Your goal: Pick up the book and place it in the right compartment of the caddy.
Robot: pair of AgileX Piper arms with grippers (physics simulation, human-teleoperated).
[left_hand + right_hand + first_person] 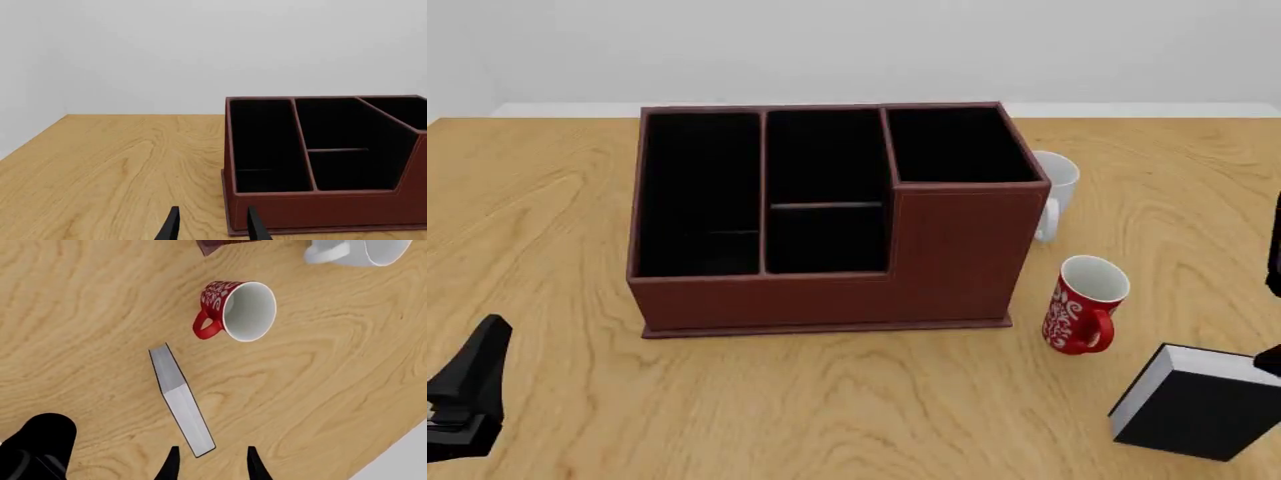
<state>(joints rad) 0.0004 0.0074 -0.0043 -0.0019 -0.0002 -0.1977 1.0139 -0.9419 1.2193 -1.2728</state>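
Book (1198, 405) stands upright on the bench (547, 230), page edges up, near the red mug (1084, 303) and well right of the caddy (827, 215). The right pincer (210, 462) hovers above it, jaws parted and empty, apparently lining up to pinch its covers. The left pincer (210, 225), also parted and empty, idles by the caddy's far end, clear of the right compartment (958, 143).
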